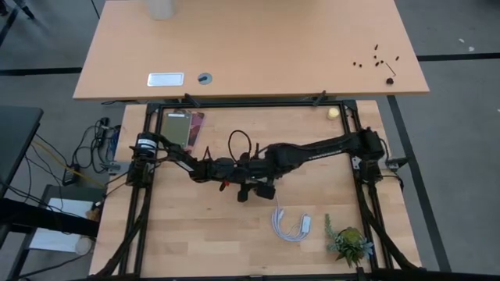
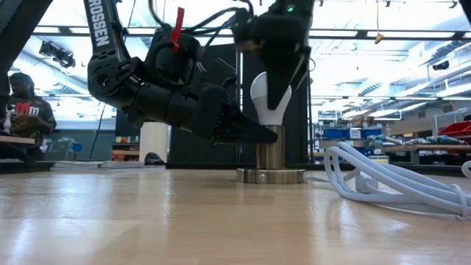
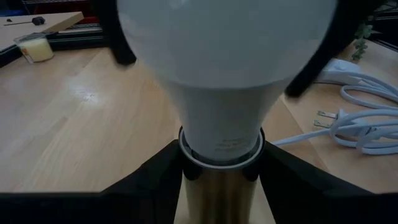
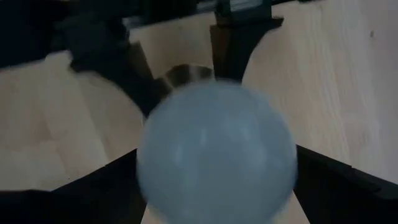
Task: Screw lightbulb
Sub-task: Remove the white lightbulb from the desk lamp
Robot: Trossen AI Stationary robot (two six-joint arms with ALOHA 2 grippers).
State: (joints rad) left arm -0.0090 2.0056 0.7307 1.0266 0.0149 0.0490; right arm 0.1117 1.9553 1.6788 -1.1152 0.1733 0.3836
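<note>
Low view: lightbulb (image 2: 269,103) (upright) between right hand (image 2: 280,99) fingers.

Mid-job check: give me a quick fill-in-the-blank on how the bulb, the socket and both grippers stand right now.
1. The lightbulb stands upright in the brass-coloured ____.
2. The left gripper has its fingers on either side of the socket, just below the bulb's ____.
3. The right gripper comes at the bulb from ____, its fingers either side of the glass.
4. The white cable lies on the ____, joined to the socket.

Missing words: socket; neck; above; table
</note>
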